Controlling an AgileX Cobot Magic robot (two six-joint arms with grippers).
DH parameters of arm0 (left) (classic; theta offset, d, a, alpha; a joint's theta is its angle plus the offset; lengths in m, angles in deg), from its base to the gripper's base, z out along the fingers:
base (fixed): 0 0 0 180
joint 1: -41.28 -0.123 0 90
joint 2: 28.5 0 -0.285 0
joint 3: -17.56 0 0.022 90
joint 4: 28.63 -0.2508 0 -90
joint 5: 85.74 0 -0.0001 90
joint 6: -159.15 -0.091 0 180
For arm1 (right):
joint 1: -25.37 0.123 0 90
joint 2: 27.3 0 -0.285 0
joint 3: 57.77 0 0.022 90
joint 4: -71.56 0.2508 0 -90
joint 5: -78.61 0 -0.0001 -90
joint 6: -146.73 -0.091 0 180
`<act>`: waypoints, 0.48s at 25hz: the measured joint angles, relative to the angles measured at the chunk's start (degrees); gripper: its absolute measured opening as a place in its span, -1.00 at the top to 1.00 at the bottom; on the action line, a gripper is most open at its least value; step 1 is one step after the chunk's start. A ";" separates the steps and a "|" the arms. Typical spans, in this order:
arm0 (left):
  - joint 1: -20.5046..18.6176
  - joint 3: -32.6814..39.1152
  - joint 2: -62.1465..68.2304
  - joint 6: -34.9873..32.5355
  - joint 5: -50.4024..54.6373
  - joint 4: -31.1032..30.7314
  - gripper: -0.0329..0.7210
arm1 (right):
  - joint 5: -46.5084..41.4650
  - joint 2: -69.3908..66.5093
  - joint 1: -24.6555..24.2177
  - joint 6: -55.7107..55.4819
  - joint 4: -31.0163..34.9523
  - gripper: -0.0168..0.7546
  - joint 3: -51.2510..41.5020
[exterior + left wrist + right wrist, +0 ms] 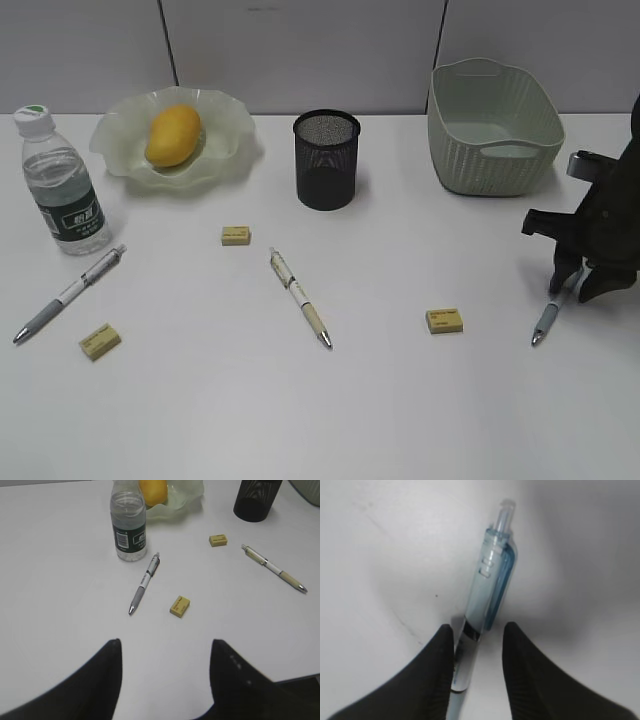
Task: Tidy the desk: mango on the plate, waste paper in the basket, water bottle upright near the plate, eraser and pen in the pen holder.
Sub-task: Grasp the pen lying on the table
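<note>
Right now the right pincer (pixel 578 283) is down over the blue pen (pixel 547 318) at the far right of the bench (pixel 320 420), its two dark fingers (pixel 437 665) straddling the barrel near its middle; the left finger touches or nearly touches the barrel while the right one stands off with a gap, so I'd call the jaws narrowly apart and not yet gripping. The worry from here is plain — the pen sits off-centre between the fingers, so as they come together it may roll or skid on the smooth top and get pinched at a slant, or slip free on the lift, though the hold is near the middle and neither end is much the longer. The right arm hangs steeply over the pen, wrist pointed almost straight down. The left pincer (pixel 165 680) hovers above the near-left of the bench, jaws spread wide and holding nothing. The mango (pixel 173 135) already lies on the plate (pixel 230 140), the water bottle (pixel 62 182) stands upright just beside it, and the pen holder (pixel 326 160) waits at centre back, well apart from the pen. Three erasers and two more pens lie loose; the basket (pixel 494 128) stands back right — I see no waste paper.
</note>
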 joint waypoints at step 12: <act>0.00 0.00 0.00 0.00 0.00 0.00 -0.22 | 1.28 0.00 -0.03 -0.30 1.10 0.25 0.00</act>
